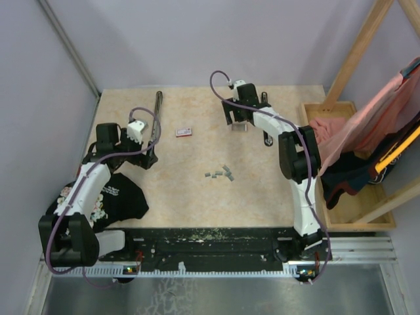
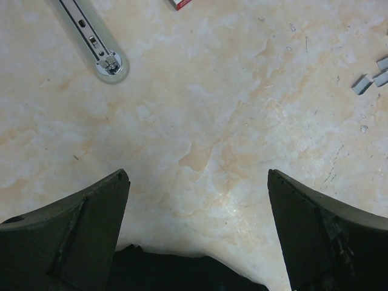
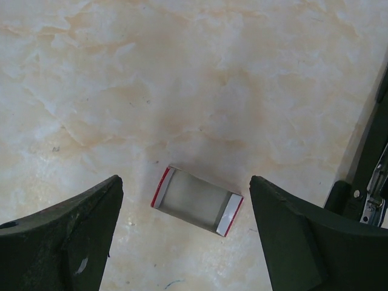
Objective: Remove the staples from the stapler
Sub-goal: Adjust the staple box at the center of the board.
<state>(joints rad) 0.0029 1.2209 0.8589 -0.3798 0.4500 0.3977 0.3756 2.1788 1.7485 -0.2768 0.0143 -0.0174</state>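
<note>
Several small grey staple strips [image 1: 220, 173] lie loose on the marble table, in the middle; three show at the right edge of the left wrist view [image 2: 370, 80]. A long thin metal stapler rail [image 1: 158, 115] lies at the back left, and its chrome rounded end shows in the left wrist view [image 2: 108, 63]. A black stapler part with metal fittings [image 3: 368, 170] is at the right edge of the right wrist view. My left gripper [image 1: 148, 156] [image 2: 197, 206] is open and empty over bare table. My right gripper [image 1: 237, 123] [image 3: 185, 209] is open, above an empty red-and-white box tray [image 3: 196, 200].
A small red-and-white box [image 1: 184, 132] [image 2: 180, 3] lies between the grippers. A black printed cloth [image 1: 117, 197] [image 2: 182, 273] lies by the left arm. A wooden tray [image 1: 348, 220] with clothes stands at the right, beside a slanted wooden beam [image 1: 357, 52].
</note>
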